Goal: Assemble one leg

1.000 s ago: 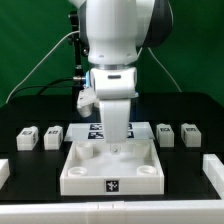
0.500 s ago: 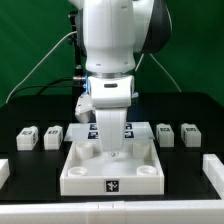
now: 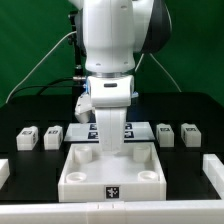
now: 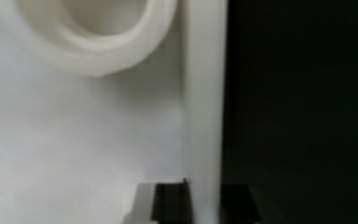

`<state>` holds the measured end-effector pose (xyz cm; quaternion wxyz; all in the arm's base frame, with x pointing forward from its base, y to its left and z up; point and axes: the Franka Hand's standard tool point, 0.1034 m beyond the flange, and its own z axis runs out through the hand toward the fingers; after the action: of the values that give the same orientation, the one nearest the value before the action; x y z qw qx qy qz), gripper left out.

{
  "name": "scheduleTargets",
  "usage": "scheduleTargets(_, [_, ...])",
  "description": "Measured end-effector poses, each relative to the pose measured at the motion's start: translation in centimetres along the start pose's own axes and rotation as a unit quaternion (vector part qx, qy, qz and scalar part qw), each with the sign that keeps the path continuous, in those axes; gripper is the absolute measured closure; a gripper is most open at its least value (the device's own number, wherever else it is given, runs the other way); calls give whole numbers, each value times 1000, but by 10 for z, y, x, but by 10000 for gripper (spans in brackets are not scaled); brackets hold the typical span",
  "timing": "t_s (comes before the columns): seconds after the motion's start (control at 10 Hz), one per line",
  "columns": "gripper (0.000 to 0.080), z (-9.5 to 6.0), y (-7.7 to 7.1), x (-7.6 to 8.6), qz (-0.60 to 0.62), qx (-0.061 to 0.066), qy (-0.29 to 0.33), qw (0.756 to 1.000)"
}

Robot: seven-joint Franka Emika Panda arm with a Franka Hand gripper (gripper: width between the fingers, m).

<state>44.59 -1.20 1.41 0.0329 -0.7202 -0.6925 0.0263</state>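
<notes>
Four legs, small white blocks with markers, lie in a row on the black table: two at the exterior view's left (image 3: pixel 27 137) (image 3: pixel 52 133) and two at its right (image 3: pixel 166 133) (image 3: pixel 189 133). None is held. My gripper (image 3: pixel 110 147) is down at the far wall of the large white square piece (image 3: pixel 80 172). In the wrist view the two dark fingers (image 4: pixel 167 205) stand close together on either side of that piece's thin wall (image 4: pixel 204 120), gripper (image 4: pixel 204 205) shut on it. A round corner recess (image 4: pixel 105 30) shows beside the wall.
The marker board (image 3: pixel 88 128) lies behind the square piece, its middle hidden by the arm. White strips sit at the table's near left (image 3: pixel 4 172) and near right (image 3: pixel 214 170). A green backdrop stands behind.
The gripper has closed on the square piece's far wall. The legs have not moved; the square piece has shifted slightly toward the camera.
</notes>
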Motion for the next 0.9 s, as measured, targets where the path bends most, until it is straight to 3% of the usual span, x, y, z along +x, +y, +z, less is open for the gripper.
scheduleTargets(0.6, [738,-1,2,2,0,-2,0,1000])
scheduleTargets(0.9, [738,-2,26,35,-15,-16,12,1000])
